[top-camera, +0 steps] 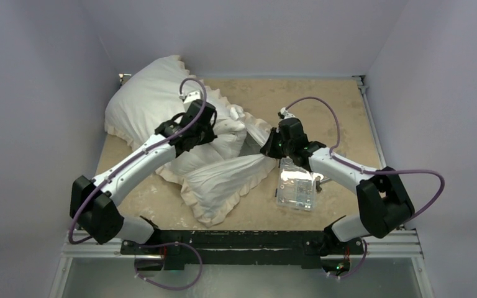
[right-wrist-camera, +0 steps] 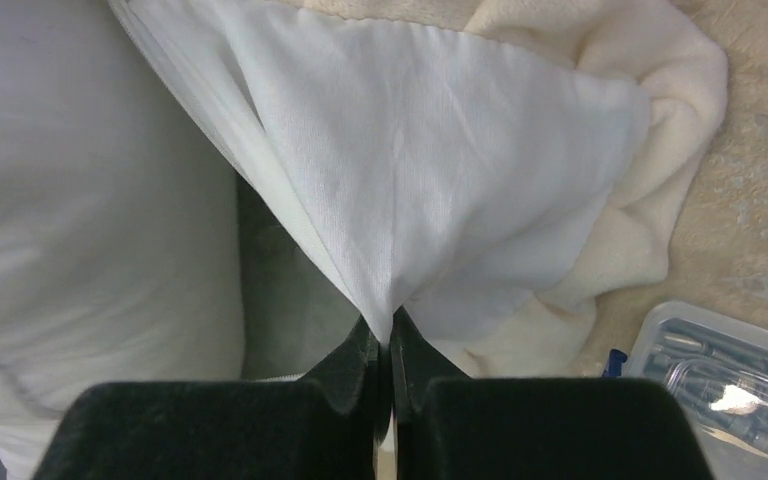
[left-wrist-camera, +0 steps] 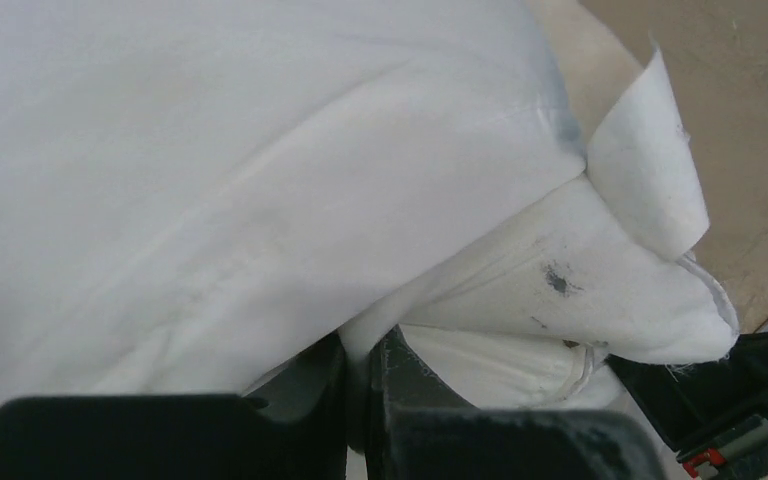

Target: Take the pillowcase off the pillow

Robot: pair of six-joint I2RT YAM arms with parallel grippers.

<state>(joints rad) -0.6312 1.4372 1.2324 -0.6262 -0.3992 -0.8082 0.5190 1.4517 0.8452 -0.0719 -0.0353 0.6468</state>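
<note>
The pillowcase point(top-camera: 223, 183) lies white back up across the table's middle and back left, with its cream frill around the edge. The plain white pillow point(top-camera: 222, 139) bulges out of it at the centre. My left gripper point(top-camera: 202, 133) is shut on a fold of the pillow's smooth, dark-specked fabric point(left-wrist-camera: 520, 290), pinched between its jaws point(left-wrist-camera: 370, 365). My right gripper point(top-camera: 267, 149) is shut on the pillowcase's white flap point(right-wrist-camera: 440, 180), gripped at its jaws point(right-wrist-camera: 390, 345). In the right wrist view the cream frill point(right-wrist-camera: 650, 170) is on the right, the pillow point(right-wrist-camera: 80, 200) on the left and the white flap between them.
A clear plastic box point(top-camera: 296, 186) with small parts sits just in front of my right gripper and shows in the right wrist view point(right-wrist-camera: 730, 380). The beige tabletop point(top-camera: 323, 99) has walls on three sides. The right arm's black body point(left-wrist-camera: 740, 400) is near the pillow's corner.
</note>
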